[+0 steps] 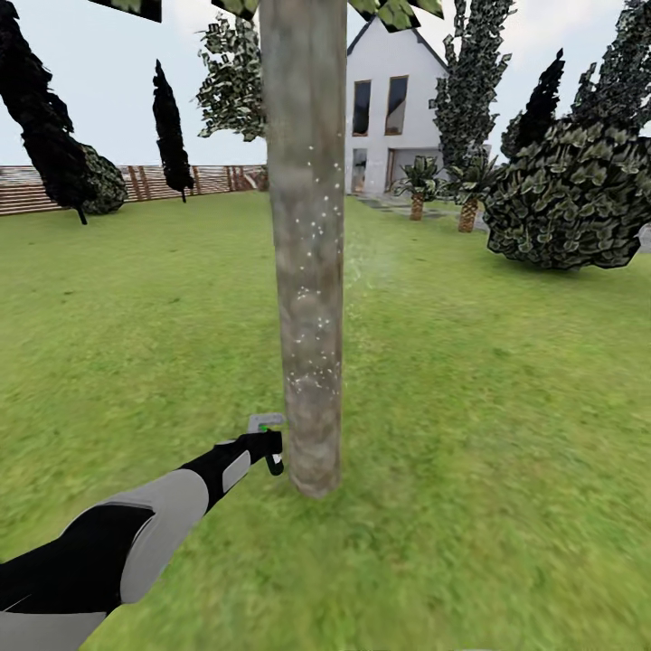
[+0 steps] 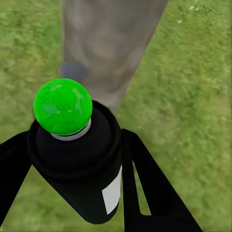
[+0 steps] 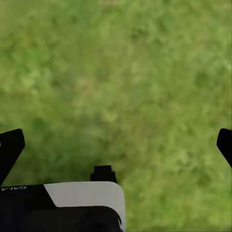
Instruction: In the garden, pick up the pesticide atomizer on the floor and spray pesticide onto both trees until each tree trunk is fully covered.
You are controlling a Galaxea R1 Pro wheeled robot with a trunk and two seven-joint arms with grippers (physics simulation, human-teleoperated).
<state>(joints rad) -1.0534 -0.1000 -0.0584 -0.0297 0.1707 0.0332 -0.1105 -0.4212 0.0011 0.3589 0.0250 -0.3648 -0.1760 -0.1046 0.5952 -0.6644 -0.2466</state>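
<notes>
We've got the pesticide atomizer [image 2: 77,159] clamped in the left gripper [image 1: 268,449], jaws closed around it, low beside the tree trunk [image 1: 307,244]. White specks dot one face, so we should sweep up and circle around. Right gripper [image 3: 116,145] hangs wide open over the lawn [image 1: 506,434].

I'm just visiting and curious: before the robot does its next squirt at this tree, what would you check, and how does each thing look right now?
1. Bottle held: ok, the left gripper has a finger on each side of it.
2. Bottle close to the trunk: ok, it sits beside the base.
3. Nozzle aimed at the trunk: cannot tell; the trunk lies ahead in the left wrist view, but the nozzle itself is not clear.
4. Spray landing: ok, white specks dot the middle of the trunk.
5. Whole trunk covered: cannot tell; the far side is hidden.
6. Right gripper free: ok, open over grass.
</notes>
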